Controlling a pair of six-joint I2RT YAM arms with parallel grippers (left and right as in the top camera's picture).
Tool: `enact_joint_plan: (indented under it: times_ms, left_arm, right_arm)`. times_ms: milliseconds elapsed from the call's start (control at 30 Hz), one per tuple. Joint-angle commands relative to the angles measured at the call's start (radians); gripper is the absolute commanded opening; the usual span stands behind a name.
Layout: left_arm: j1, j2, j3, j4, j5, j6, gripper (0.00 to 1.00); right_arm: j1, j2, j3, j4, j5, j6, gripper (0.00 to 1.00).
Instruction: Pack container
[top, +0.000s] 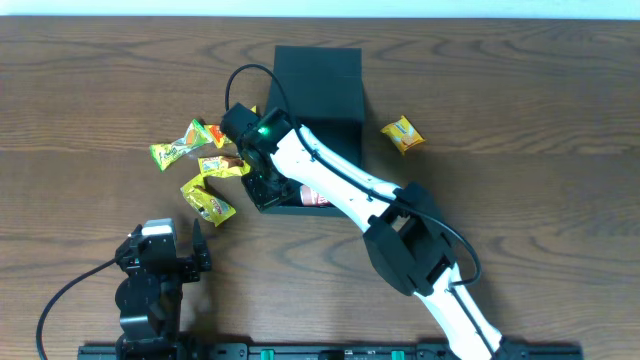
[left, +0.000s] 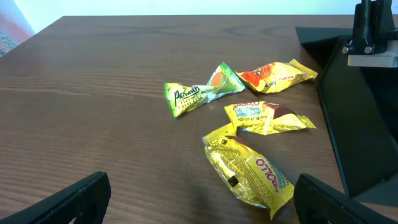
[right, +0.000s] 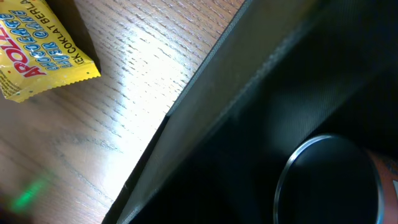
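The container (top: 318, 80) is a dark box with its flap lid open at the back; its wall shows in the left wrist view (left: 360, 124) and the right wrist view (right: 249, 93). A red can (top: 313, 197) lies inside it, its metal end showing in the right wrist view (right: 329, 180). My right gripper (top: 262, 180) reaches down at the box's left wall; its fingers are hidden. Several snack packets lie left of the box: green (left: 193, 93), orange-yellow (left: 273, 73), yellow-brown (left: 267, 116) and yellow (left: 249, 171). My left gripper (left: 199, 205) is open and empty, just short of the yellow packet.
One more yellow packet (top: 402, 133) lies on the table right of the box. A yellow packet's corner (right: 37, 56) shows beside the box wall in the right wrist view. The right arm (top: 400, 230) stretches across the box's front. The table is dark wood.
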Motion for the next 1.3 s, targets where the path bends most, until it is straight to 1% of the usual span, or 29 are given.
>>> enact_joint_plan:
  times_ms: [0,233,367,467,600,767,1000,1100,1267]
  left_arm:
    - [0.006,-0.006,-0.02,-0.005,0.0,-0.014,0.95]
    - [0.006,-0.006,-0.02,-0.005,0.0,-0.015,0.95]
    - [0.006,-0.006,-0.02,-0.005,0.0,-0.014,0.95]
    - [0.006,-0.006,-0.02,-0.005,0.0,-0.015,0.95]
    - [0.006,-0.006,-0.02,-0.005,0.0,-0.015,0.95]
    - [0.006,-0.006,-0.02,-0.005,0.0,-0.015,0.95]
    - [0.006,-0.006,-0.02,-0.005,0.0,-0.015,0.95]
    - [0.006,-0.006,-0.02,-0.005,0.0,-0.015,0.95]
    - [0.006,-0.006,-0.02,-0.005,0.0,-0.015,0.95]
  right_arm:
    - [0.011,0.005,-0.011,-0.011,-0.019,-0.014,0.01]
    - [-0.002,0.005,0.038,-0.008,-0.013,-0.011,0.02]
    - [-0.016,0.004,0.145,-0.037,0.008,-0.01,0.02]
    - [-0.029,0.004,0.26,-0.104,0.142,-0.011,0.02]
    - [-0.056,0.004,0.328,-0.163,0.296,-0.011,0.01]
    - [-0.137,0.004,0.301,-0.18,0.309,0.005,0.02]
    - [-0.22,0.004,0.21,-0.158,0.325,0.042,0.02]
    - [-0.235,0.004,0.16,-0.143,0.324,0.066,0.02]
    - [-0.23,0.004,0.082,-0.092,0.324,0.066,0.01]
